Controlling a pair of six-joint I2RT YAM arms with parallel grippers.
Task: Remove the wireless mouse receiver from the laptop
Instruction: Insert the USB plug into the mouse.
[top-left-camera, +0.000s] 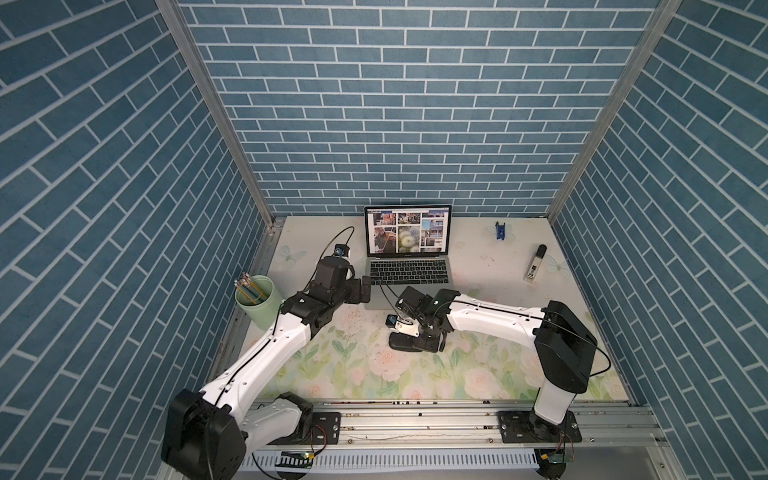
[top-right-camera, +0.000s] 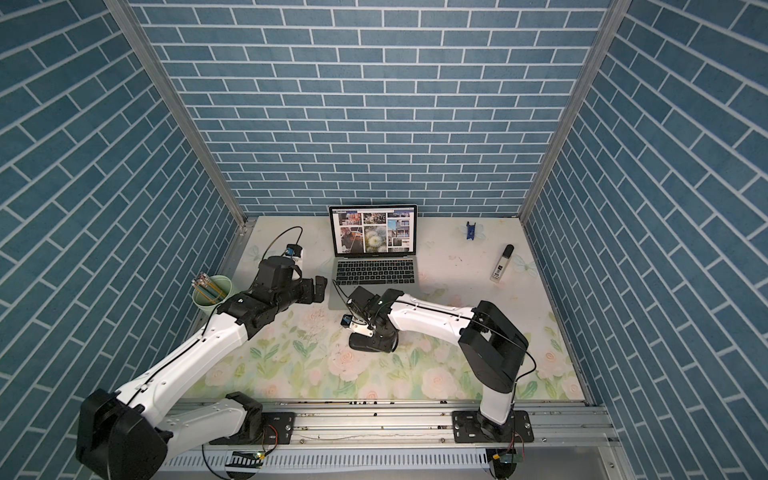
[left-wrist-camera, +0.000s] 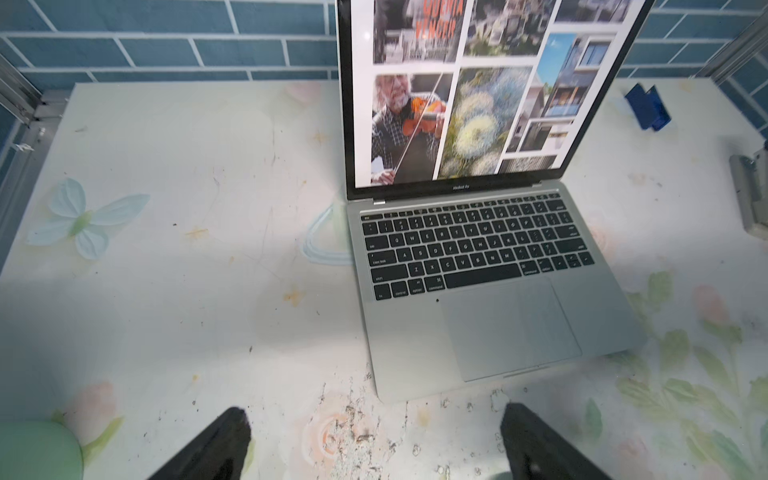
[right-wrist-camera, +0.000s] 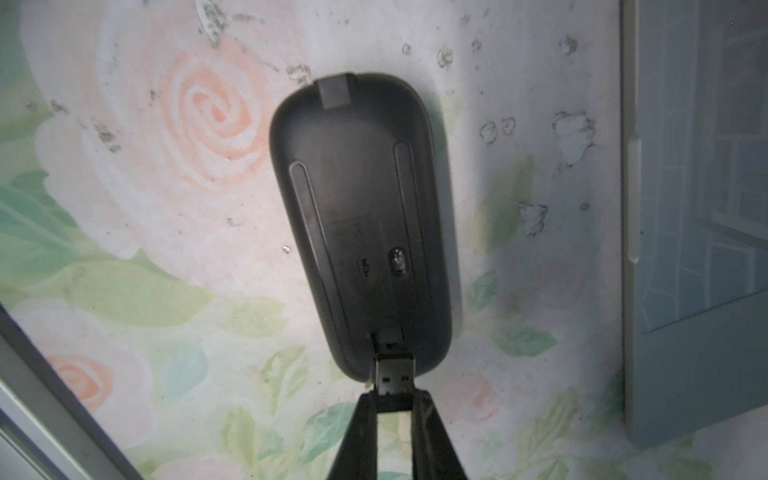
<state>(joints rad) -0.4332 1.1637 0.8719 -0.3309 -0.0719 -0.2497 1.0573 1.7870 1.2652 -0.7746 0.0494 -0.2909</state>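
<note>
The slim silver laptop (top-left-camera: 409, 266) (top-right-camera: 374, 266) stands open at the back centre, its screen showing a grid of photos; the left wrist view shows its keyboard and trackpad (left-wrist-camera: 478, 291). A flat black mouse (right-wrist-camera: 361, 216) (top-left-camera: 401, 343) lies underside up on the floral table. My right gripper (right-wrist-camera: 394, 401) is shut on the wireless mouse receiver (right-wrist-camera: 394, 380). The receiver's metal plug points at a slot in the right end of the mouse. My left gripper (left-wrist-camera: 376, 415) (top-left-camera: 365, 289) hovers open and empty off the laptop's front left corner.
A green cup of pencils (top-left-camera: 254, 297) stands at the left edge beside my left arm. A black-capped white stick (top-left-camera: 535, 264) and a blue clip (top-left-camera: 500, 231) lie at the back right. Blue brick walls close in three sides.
</note>
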